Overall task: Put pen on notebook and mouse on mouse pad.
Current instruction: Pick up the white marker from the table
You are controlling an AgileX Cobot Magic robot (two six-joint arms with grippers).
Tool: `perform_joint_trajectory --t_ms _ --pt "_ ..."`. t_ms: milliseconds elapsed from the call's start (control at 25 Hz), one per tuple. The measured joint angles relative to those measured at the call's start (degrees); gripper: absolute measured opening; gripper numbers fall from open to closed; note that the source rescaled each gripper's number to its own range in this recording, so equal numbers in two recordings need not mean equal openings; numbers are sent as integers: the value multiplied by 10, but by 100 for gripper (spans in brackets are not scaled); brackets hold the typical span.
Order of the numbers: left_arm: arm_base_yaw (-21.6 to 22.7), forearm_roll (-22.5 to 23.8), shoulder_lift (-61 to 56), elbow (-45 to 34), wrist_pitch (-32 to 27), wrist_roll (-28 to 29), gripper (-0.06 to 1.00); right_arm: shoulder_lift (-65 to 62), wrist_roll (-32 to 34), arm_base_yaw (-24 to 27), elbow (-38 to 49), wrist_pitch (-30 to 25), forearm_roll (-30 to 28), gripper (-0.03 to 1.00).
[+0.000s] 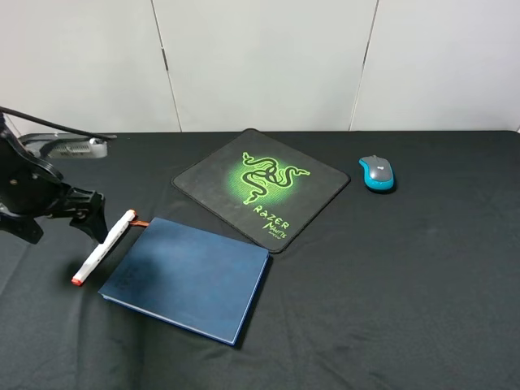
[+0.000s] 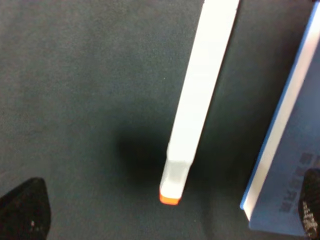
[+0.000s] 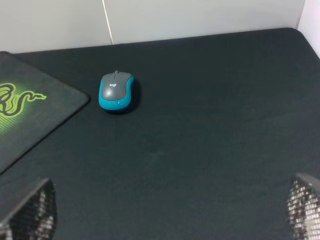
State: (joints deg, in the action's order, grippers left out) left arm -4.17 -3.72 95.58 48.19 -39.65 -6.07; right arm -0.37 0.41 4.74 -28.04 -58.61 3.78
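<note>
The white pen [image 1: 104,246] lies on the black cloth just left of the dark blue notebook [image 1: 188,277]. My left gripper [image 1: 94,221] hangs open over the pen's near end. In the left wrist view the pen [image 2: 196,105] runs between the spread fingertips [image 2: 25,212], orange tip toward the camera, with the notebook [image 2: 292,155] edge beside it. The teal mouse [image 1: 378,173] sits on the cloth right of the black mouse pad [image 1: 260,184]. My right gripper [image 3: 165,210] is open and empty, well short of the mouse [image 3: 116,91]; the mouse pad [image 3: 30,115] lies beside it.
A black cloth covers the whole table [image 1: 406,292]. A grey metal fixture [image 1: 69,146] is part of the left arm. White wall panels stand behind the table's far edge.
</note>
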Motion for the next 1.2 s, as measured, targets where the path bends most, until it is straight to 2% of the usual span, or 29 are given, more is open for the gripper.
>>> perform_joint_trajectory --t_ms 920,1080,1200 --pt "-25 11 106 0 113 -16 98 0 0 0 0 0 0 100" --pt "-25 13 106 0 124 -26 92 0 0 0 0 0 0 100" --pt "-25 13 106 0 124 -29 80 0 0 0 0 0 0 100"
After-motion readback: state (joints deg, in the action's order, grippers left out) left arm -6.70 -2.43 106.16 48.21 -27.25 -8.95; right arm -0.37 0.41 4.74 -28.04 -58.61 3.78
